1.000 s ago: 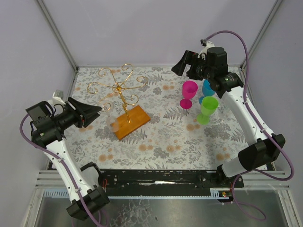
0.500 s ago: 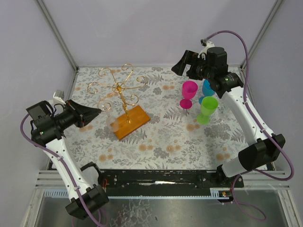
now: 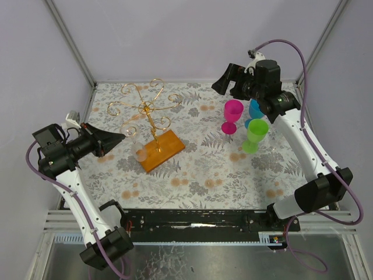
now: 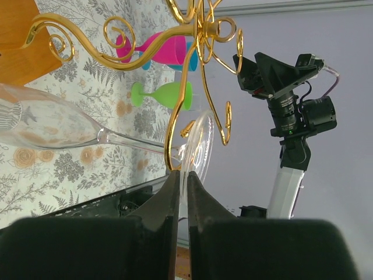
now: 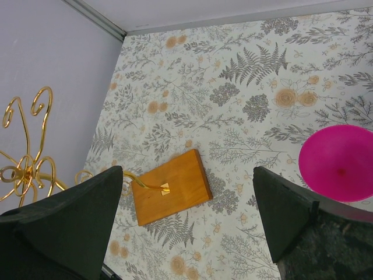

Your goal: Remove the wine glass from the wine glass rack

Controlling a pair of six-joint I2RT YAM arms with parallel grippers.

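The wine glass rack (image 3: 147,108), a gold wire tree, stands on its wooden base (image 3: 162,149) left of the table's middle. A clear wine glass (image 3: 139,151) hangs upside down from one of its lower arms. In the left wrist view the wine glass (image 4: 58,125) has its stem in a gold loop (image 4: 175,125) and its round foot edge-on between my fingers. My left gripper (image 4: 183,175) is shut on that foot. My right gripper (image 3: 225,80) hovers high at the back right, open and holding nothing. Its wrist view looks down on the rack's base (image 5: 172,186).
Three plastic goblets stand at the right: pink (image 3: 232,114), blue (image 3: 255,108) and green (image 3: 254,136). The pink goblet's bowl (image 5: 338,163) lies below my right fingers. The floral table cloth (image 3: 198,169) ends at pale lavender enclosure walls at the back and sides.
My left jaws have closed from half open onto the glass's foot, and the left arm has stayed in place. The right arm has stayed still.
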